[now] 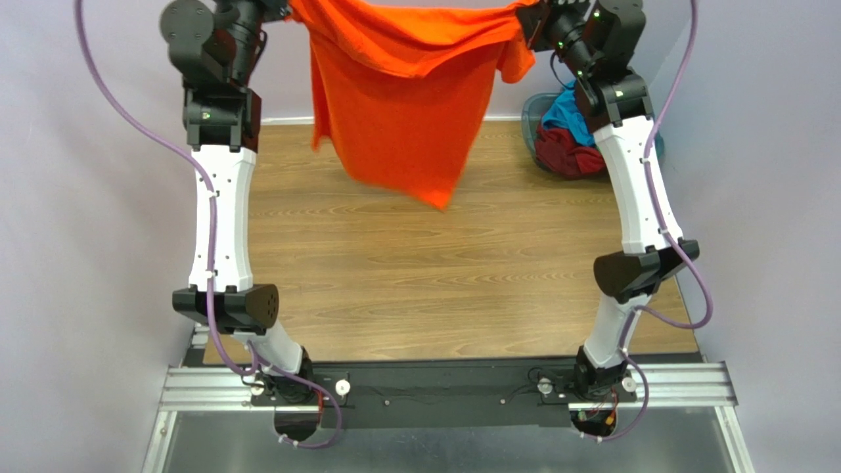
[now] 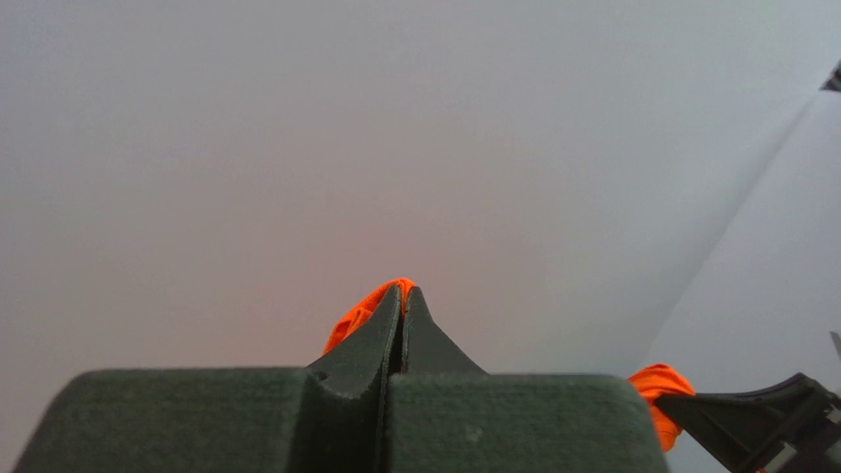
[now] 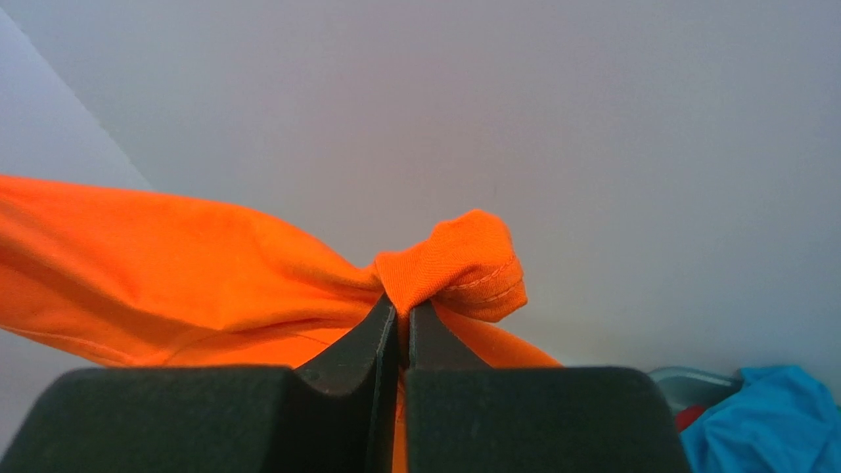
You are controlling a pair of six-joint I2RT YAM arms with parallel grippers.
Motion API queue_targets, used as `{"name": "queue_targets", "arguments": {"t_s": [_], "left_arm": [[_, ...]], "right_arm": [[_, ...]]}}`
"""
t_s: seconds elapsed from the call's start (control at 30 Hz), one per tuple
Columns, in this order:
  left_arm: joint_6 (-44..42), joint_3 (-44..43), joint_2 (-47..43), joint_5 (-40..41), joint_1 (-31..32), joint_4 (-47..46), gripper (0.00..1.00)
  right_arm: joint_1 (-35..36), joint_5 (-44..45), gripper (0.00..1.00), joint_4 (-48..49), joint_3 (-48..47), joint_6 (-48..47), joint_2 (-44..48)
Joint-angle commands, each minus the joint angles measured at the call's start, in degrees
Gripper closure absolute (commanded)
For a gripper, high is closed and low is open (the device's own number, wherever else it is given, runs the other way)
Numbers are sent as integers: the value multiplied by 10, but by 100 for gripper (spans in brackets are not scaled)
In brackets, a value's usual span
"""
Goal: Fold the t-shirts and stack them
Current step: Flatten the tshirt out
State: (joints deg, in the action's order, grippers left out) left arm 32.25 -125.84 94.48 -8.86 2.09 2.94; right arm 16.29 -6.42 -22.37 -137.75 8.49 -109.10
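The orange t-shirt (image 1: 405, 94) hangs in the air above the far part of the wooden table (image 1: 415, 276), stretched between both grippers. My left gripper (image 1: 281, 12) is shut on its left top edge; in the left wrist view orange cloth (image 2: 360, 313) pokes out past the closed gripper (image 2: 405, 293). My right gripper (image 1: 528, 22) is shut on its right top edge; in the right wrist view a hemmed fold (image 3: 454, 264) bunches above the closed gripper (image 3: 403, 307). A turquoise shirt (image 1: 568, 110) and a dark red shirt (image 1: 573, 155) lie in the basket. The green shirt is out of view.
A grey-blue plastic basket (image 1: 534, 106) stands at the table's far right corner, behind my right arm; it also shows in the right wrist view (image 3: 681, 379). Grey walls close the table on the left, far and right sides.
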Motion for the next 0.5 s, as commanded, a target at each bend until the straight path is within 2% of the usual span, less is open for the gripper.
{"name": "queue_targets", "arguments": {"t_s": [0.0, 0.03, 0.07, 0.13, 0.17, 0.2, 0.23, 0.27, 0.3, 0.33, 0.4, 0.43, 0.47], "left_arm": [[19, -71, -9, -70, -16, -9, 100], [16, -54, -17, -67, -16, -9, 100], [10, 2, -46, -60, -16, -9, 100], [3, 85, -87, -50, -16, -14, 100], [5, 188, -138, -32, -16, -21, 100], [8, 247, -168, -24, -16, -28, 100], [16, 309, -229, -13, -16, -45, 100], [26, 431, -260, 1, -16, -58, 100], [46, 491, -290, 22, -16, -70, 100], [58, 598, -344, 31, -16, -78, 100], [77, 691, -392, 51, -16, -75, 100], [110, 769, -432, 57, -16, -65, 100], [119, 839, -465, 55, -16, -54, 100]], "right_arm": [[0, 18, 89, 25, 13, -30, 40], [0, 11, 89, 25, 36, -30, 50], [0, 10, 89, 25, 68, -28, 81], [0, -1, 88, 26, 179, -19, 118], [0, -7, 86, 25, 220, -3, 156], [0, -16, 84, 26, 314, 0, 180], [0, -44, 82, 28, 358, 4, 200], [0, -58, 81, 28, 397, 7, 217], [0, -67, 81, 27, 445, 22, 251], [0, -84, 81, 27, 522, 28, 267], [0, -87, 81, 27, 607, 56, 301], [1, -76, 80, 27, 685, 67, 333], [0, -67, 75, 27, 719, 93, 359]]}}
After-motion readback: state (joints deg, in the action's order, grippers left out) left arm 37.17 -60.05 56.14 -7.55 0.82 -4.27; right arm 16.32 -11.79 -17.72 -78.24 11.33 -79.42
